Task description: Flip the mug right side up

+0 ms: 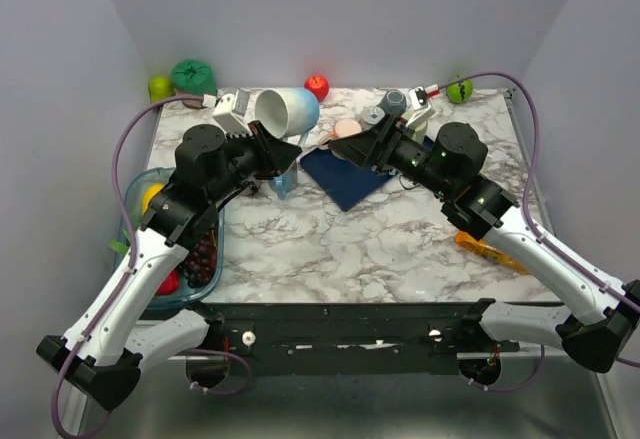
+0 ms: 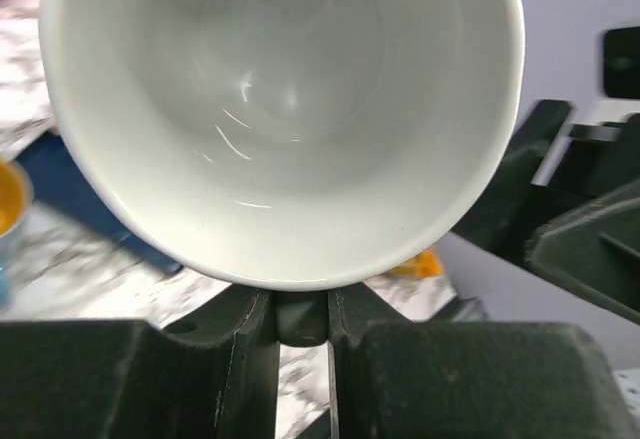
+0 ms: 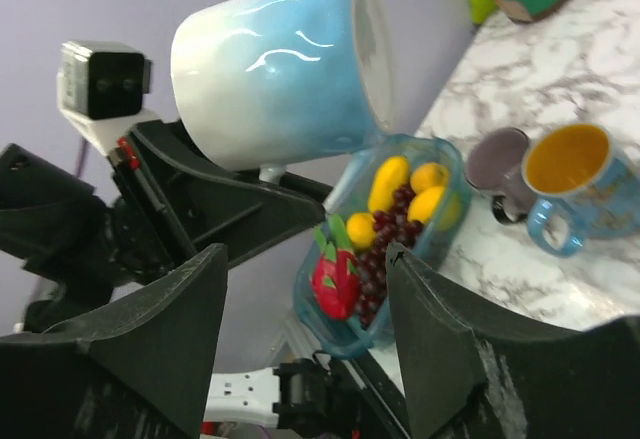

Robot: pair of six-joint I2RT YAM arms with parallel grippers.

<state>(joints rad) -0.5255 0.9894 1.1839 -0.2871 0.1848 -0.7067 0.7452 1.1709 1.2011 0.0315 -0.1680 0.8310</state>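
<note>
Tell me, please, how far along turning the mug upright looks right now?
Done: the mug is in the air, clear of the table. In hand: the left tool is shut on it, holding it on its side, mouth facing sideways; the right tool is open and empty. Left: tip it mouth-up and set it down.

Fruit tray (image 1: pixel 135 184), navy cloth (image 1: pixel 345 184), red apple (image 1: pixel 317 86) on table (image 1: pixel 370 249).

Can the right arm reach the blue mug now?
Probably yes. The right gripper is open and faces the blue mug with nothing between them. The left gripper holds it up in the air.
</note>
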